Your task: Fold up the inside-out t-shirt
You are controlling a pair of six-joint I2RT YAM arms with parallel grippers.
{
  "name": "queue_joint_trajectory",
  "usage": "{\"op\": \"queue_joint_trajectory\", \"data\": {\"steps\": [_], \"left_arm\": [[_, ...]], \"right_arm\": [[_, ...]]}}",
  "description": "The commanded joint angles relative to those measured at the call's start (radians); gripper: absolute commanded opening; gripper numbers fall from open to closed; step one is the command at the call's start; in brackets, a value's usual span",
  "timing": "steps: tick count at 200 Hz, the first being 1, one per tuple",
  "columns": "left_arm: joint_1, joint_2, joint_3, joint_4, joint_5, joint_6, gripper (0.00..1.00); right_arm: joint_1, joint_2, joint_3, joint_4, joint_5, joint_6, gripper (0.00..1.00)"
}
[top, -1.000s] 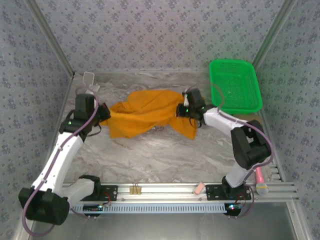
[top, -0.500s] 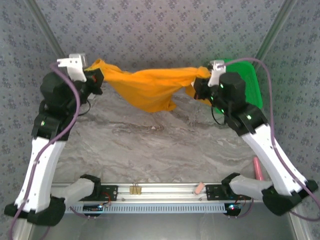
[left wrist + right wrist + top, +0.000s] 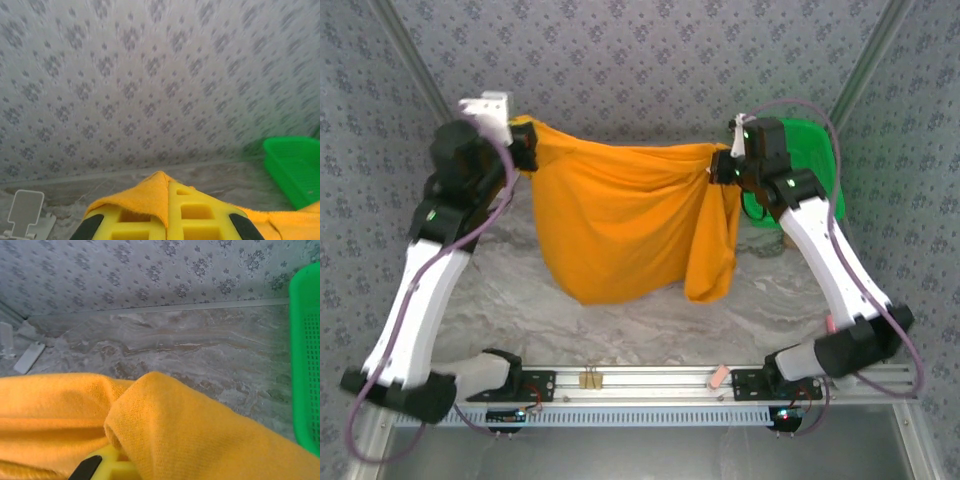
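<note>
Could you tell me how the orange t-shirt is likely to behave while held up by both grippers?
Probably very floppy: the t-shirt sags like a curtain between the left gripper and right gripper. Likely light, since two pinched edges carry it.

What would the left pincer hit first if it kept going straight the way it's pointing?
Holding a shirt corner, the left pincer points at the patterned back wall; it would probably meet that first. Nothing else shows in between, though depth is unclear.
</note>
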Motion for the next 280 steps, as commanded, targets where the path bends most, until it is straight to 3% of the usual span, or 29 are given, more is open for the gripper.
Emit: {"op": "queue_joint_trajectory", "data": {"steps": [1,51,81,103,135,149,177,206,234,258,280], "left_arm": [[0.029,0.142,0.148,0.028,-0.039,0.066,0.00],[0.057,0.470,0.784,-0.215,0.007,0.117,0.00],[0.037,0.507,1.032,-0.373,0.013,0.127,0.00],[0.012,0.362,0.905,-0.378,0.010,0.135,0.00],[-0.046,-0.007,0.512,-0.224,0.028,0.122,0.00],[-0.083,-0.117,0.504,-0.278,0.118,0.114,0.00],[-0.089,-0.242,0.448,-0.242,0.142,0.087,0.00],[-0.089,-0.198,0.418,-0.251,0.122,0.099,0.00],[-0.087,-0.105,0.280,-0.180,0.034,0.170,0.00],[-0.028,0.079,0.217,-0.117,0.014,0.205,0.00],[0.039,0.348,0.258,-0.062,0.050,0.200,0.00]], "right_arm": [[-0.041,0.126,0.174,0.056,-0.093,-0.028,0.00],[-0.077,0.374,0.663,-0.066,-0.108,-0.083,0.00],[-0.051,0.286,0.656,-0.077,-0.096,-0.103,0.00],[0.013,0.132,0.508,-0.085,-0.047,-0.146,0.00],[0.183,-0.146,0.279,-0.083,0.037,-0.158,0.00],[0.263,-0.237,0.225,-0.093,0.059,-0.142,0.00],[0.326,-0.325,0.182,-0.110,0.074,-0.068,0.00],[0.307,-0.299,0.144,-0.120,0.081,0.006,0.00],[0.175,-0.190,0.069,-0.096,0.009,0.079,0.00],[0.050,-0.011,0.000,-0.018,-0.097,0.116,0.00],[0.007,0.216,0.021,0.051,-0.090,0.095,0.02]]}}
